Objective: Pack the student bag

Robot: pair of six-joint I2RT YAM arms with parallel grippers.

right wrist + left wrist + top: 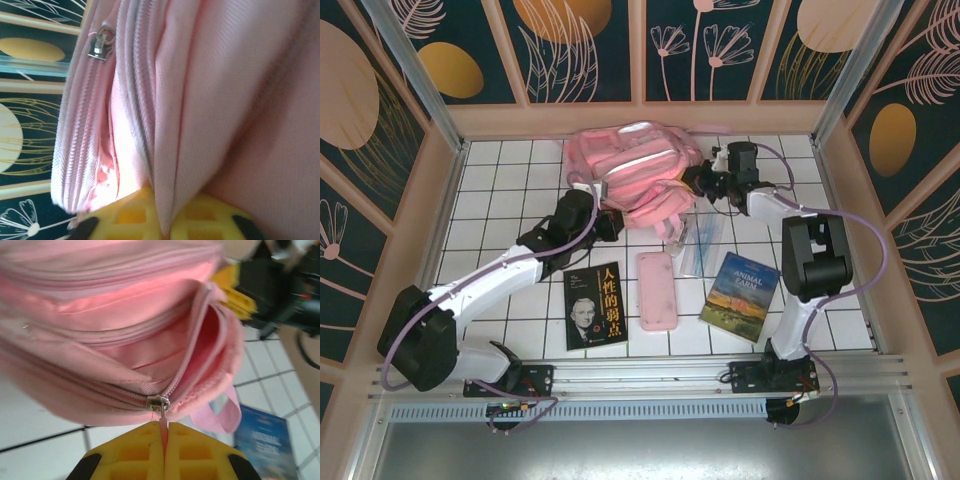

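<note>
Well, large pink fabric backpack (630, 165) sits far-centre on white tiled table (500, 190), bare tiles to its left. My L gripper (166, 429) has fingers pressed together on pink zipper pull (163, 421); pocket gapes. My R gripper (165, 222) straddles a fabric fold; pinched or not, can't tell. Overhead cam reads black book (595, 308) "人性的弱点", blue paperback (740, 295) "ANIMAL FARM".

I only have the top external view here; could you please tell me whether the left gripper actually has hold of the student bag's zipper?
Observer: Yes; the left wrist view shows the left gripper shut on the pink zipper pull, right at the slider.
Operator: Thanks. Is that pocket open at all?
Observer: Partly; the student bag gapes beside the slider, showing pink lining.
Operator: And the right gripper?
Observer: Its wrist view shows a fold of the bag's fabric pinched between its fingers.
</note>
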